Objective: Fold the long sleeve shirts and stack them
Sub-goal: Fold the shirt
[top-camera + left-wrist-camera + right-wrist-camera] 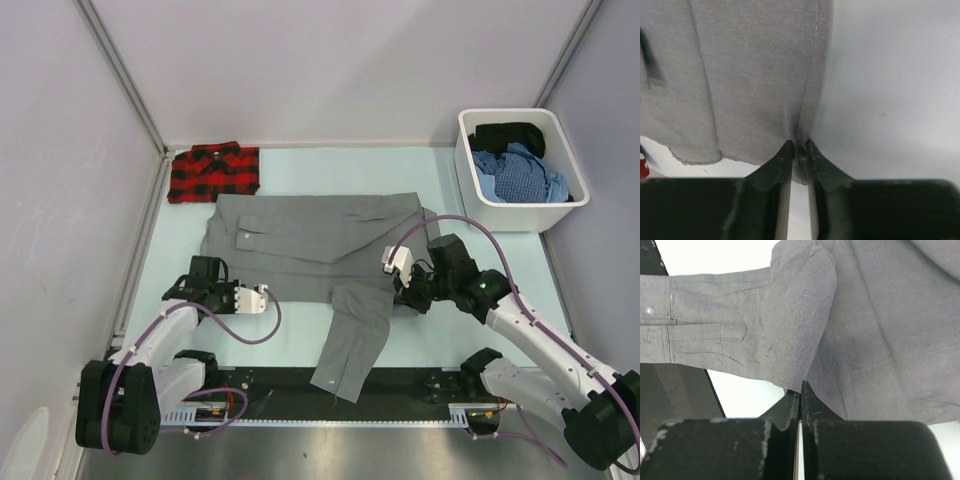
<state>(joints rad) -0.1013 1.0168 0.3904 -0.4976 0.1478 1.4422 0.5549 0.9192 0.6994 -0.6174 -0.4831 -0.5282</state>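
Note:
The grey shirt (320,240) lies spread across the middle of the table, one sleeve (352,340) hanging toward the near edge. The red-and-black plaid shirt (214,171) lies folded at the far left corner. My left gripper (262,294) is closing on the grey shirt's edge at its near left; the wrist view shows the cloth (755,75) between the fingertips (786,150). My right gripper (402,285) is shut on the grey shirt near the sleeve's shoulder; the wrist view shows the folded sleeve (790,325) clamped at the tips.
A white bin (520,170) with blue and black clothes stands at the far right. White walls enclose the pale table (290,340). A black rail (400,385) runs along the near edge.

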